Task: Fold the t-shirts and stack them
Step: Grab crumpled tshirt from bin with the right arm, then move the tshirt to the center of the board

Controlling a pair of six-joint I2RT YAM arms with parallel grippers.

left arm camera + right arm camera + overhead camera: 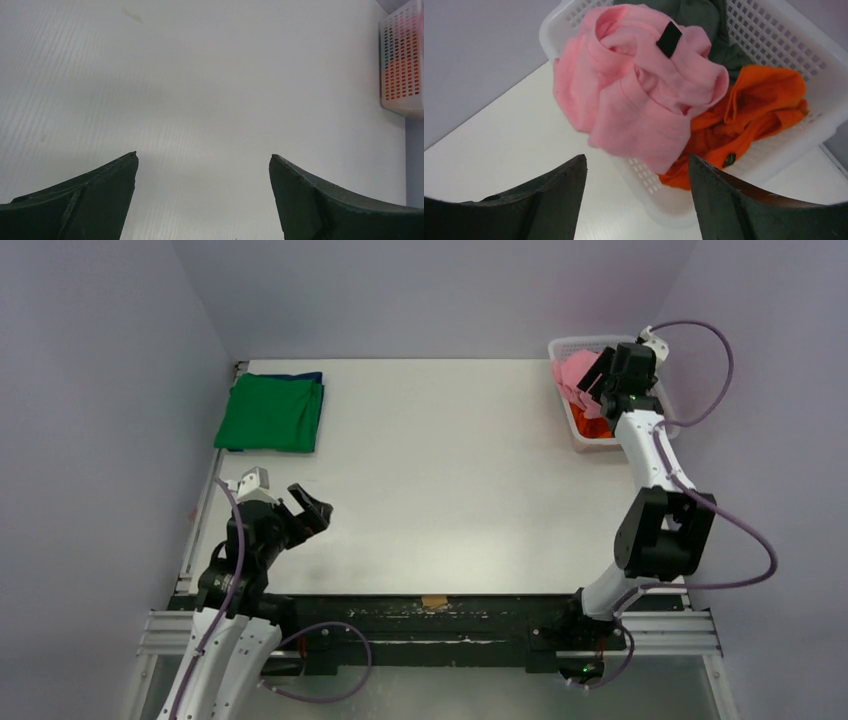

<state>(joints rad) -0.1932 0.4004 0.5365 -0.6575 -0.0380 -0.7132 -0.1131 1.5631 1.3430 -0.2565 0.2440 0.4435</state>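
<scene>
Holds the left arm (235,575) folded low at seven o'clock in the top view, with the left gripper (312,508) aimed toward two o'clock, jaws spread wide. Has the right arm (650,455) rising from a five o'clock base, bent at the elbow (665,530) and stretched to one o'clock. Tilts the right gripper (603,380) downward there, fingers (549,200) well parted.

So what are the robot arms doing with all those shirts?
The right gripper hangs open over the white basket, above a crumpled pink shirt spilling over its rim, with an orange shirt and a grey shirt beside it. It holds nothing. The left gripper is open above the table. At the far left, a folded green shirt lies on a dark blue shirt.
</scene>
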